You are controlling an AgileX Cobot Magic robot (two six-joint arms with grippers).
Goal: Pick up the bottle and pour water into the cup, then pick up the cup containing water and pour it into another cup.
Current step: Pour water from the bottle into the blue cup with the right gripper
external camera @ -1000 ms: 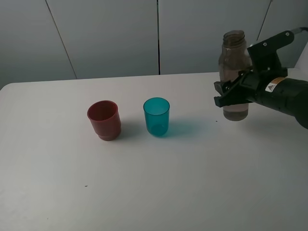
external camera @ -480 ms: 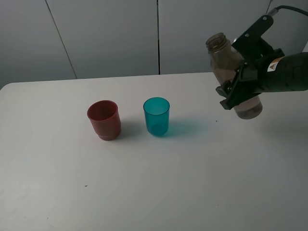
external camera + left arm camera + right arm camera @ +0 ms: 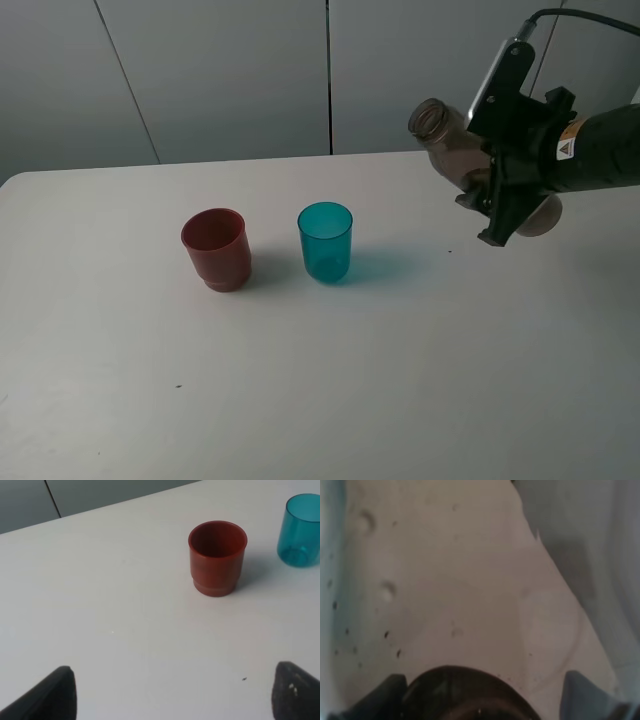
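Note:
The smoky grey-brown bottle (image 3: 452,149) is held in the air at the right, tilted with its open neck pointing left toward the cups. My right gripper (image 3: 497,178) is shut on its body; the right wrist view is filled by the bottle's translucent wall (image 3: 455,595). The teal cup (image 3: 325,241) stands upright mid-table, well left of and below the bottle's mouth; it also shows in the left wrist view (image 3: 301,530). The red cup (image 3: 215,248) stands just left of it, seen also in the left wrist view (image 3: 217,557). My left gripper (image 3: 170,692) is open, its fingertips (image 3: 57,695) apart, some way from the red cup.
The white table (image 3: 320,380) carries only the two cups. Grey wall panels (image 3: 230,70) rise behind its far edge. A small dark speck (image 3: 179,386) lies on the front left of the table.
My right gripper has lifted the bottle off the table and tilted it from upright to leaning left, neck toward the cups. The cups have not moved.

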